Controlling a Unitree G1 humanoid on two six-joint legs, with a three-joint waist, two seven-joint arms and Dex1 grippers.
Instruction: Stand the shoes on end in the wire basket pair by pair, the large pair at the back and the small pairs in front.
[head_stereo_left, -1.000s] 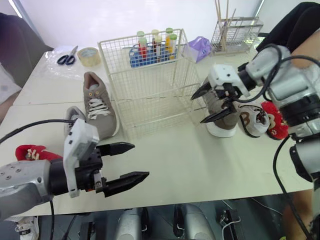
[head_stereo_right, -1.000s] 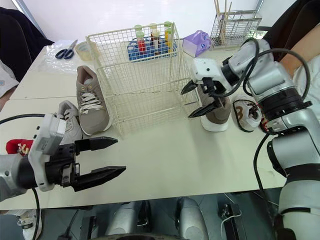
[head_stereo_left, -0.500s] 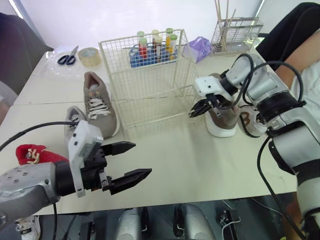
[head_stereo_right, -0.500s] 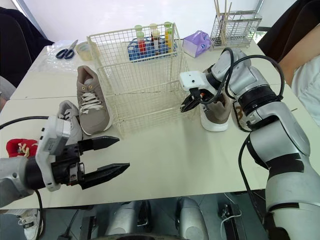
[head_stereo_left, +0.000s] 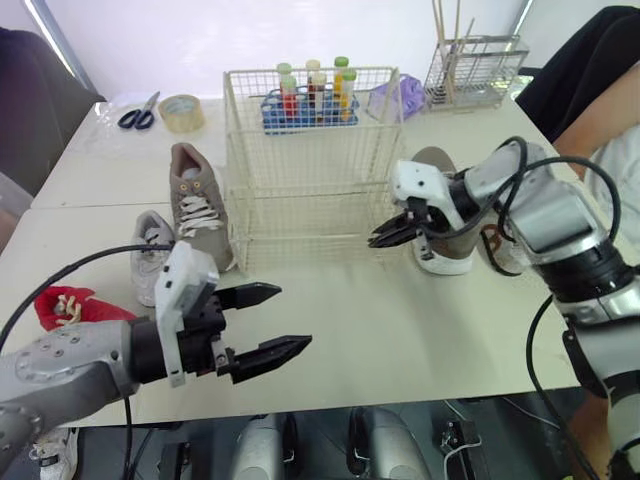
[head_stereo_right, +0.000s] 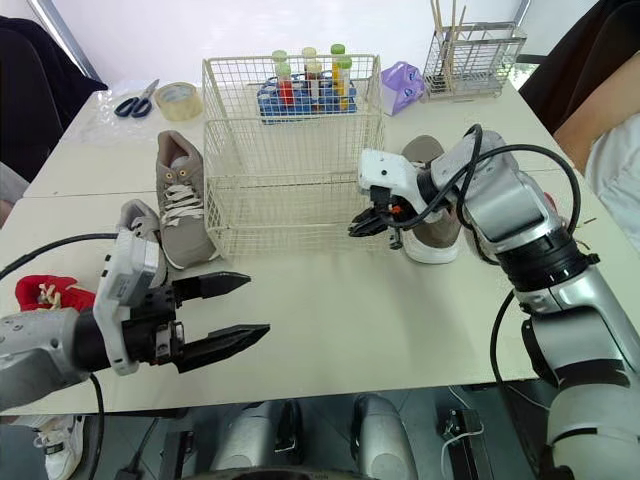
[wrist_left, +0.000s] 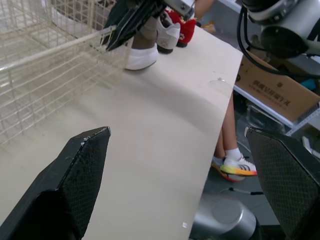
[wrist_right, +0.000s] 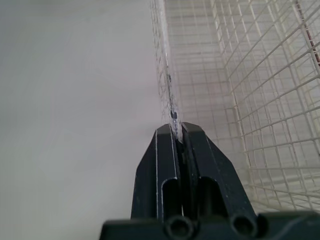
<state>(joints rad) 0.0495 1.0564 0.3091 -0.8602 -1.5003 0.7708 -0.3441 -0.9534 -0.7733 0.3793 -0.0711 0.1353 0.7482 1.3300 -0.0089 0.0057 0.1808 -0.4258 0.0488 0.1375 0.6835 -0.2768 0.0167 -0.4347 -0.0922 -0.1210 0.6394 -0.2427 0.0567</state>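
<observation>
Wire basket (head_stereo_left: 300, 200) has turned — wrist view shows right fingers (wrist_right: 162, 155) pinching its edge.

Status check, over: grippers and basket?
Right gripper shut on wire basket wall. Left gripper open, holding nothing. No shoes inside yet; large shoe left of it, mate right.

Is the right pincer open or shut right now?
Shut: the right pincer clamps an edge wire of the wire basket between its fingers.
</observation>
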